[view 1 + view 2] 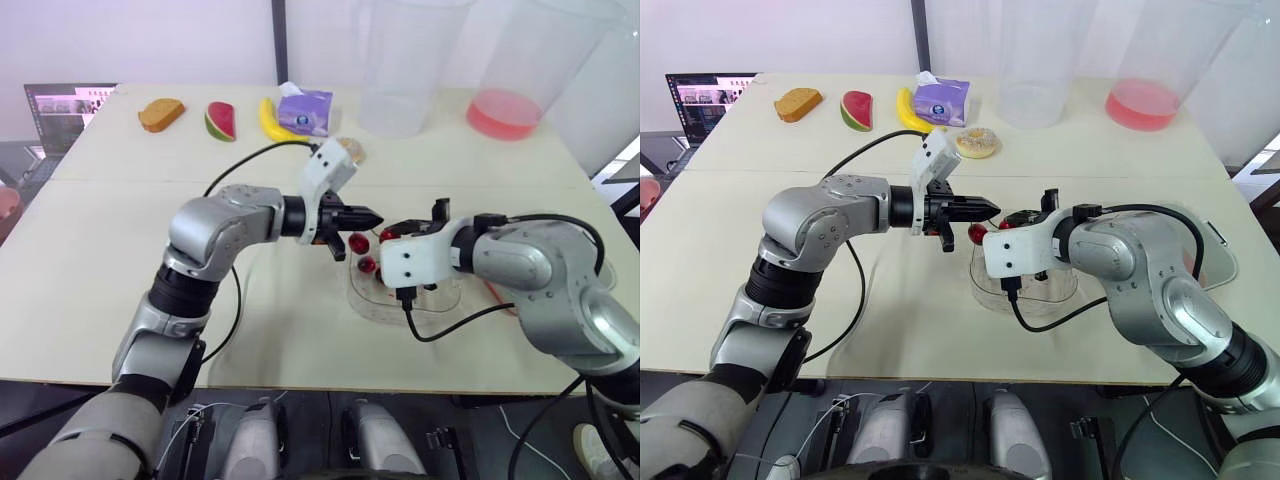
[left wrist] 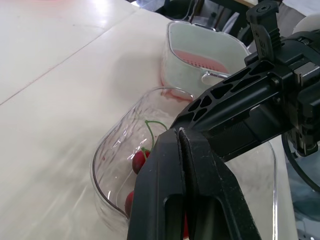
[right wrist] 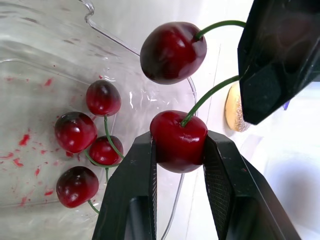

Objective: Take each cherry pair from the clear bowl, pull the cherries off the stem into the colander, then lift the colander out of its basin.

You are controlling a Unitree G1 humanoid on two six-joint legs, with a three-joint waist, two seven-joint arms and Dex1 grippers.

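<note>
The left end effector (image 2: pixel 178 135) is pinched shut on the stems (image 3: pixel 212 92). The right end effector (image 3: pixel 179 145) squeezes one cherry (image 3: pixel 178 131). The other cherry (image 3: pixel 172 51) hangs free. The bowl (image 2: pixel 107 150) sits under both.

The cream table (image 1: pixel 910 335) bears the clear bowl (image 1: pixel 1040 292) just beside the left gripper (image 1: pixel 990 208), and beyond it a donut (image 1: pixel 977 142), tissue box (image 1: pixel 942 102), banana (image 1: pixel 906 110), watermelon slice (image 1: pixel 856 110) and bread (image 1: pixel 798 104).
</note>
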